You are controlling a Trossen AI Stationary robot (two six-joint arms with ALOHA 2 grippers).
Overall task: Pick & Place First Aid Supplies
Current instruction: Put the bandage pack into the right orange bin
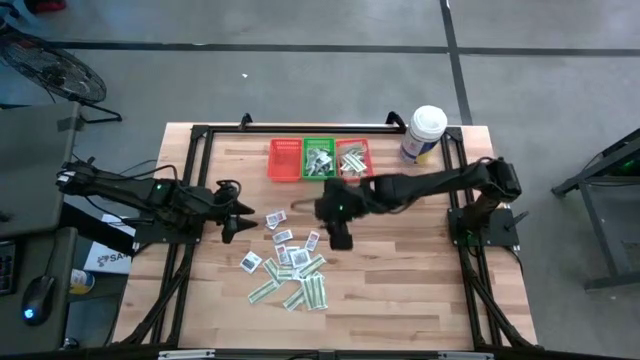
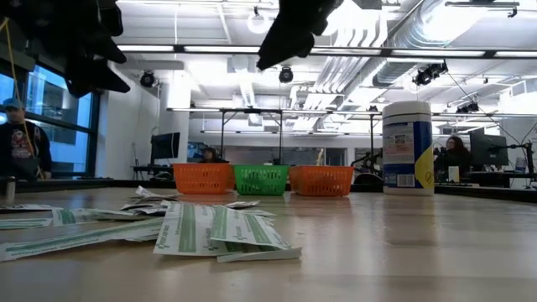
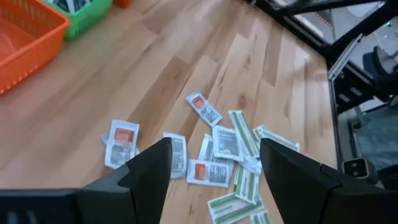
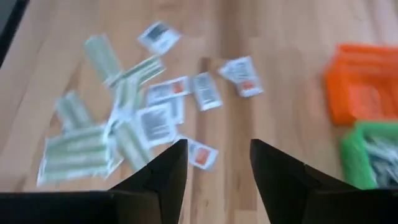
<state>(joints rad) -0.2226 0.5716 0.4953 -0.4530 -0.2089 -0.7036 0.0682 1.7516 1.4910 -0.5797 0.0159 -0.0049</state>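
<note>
So the first aid packets (image 1: 292, 265) are scattered in a loose pile on the wooden tabletop (image 1: 400, 290), toward the front middle, well short of the three baskets (image 1: 319, 158) at the back edge. The right end effector (image 1: 341, 238) hangs over the pile's right edge, fingers spread, nothing between them, packets lying just ahead of it. The left end effector (image 1: 240, 218) hovers by the pile's left side, also open and empty, with packets right below its fingertips (image 3: 155, 168).
</note>
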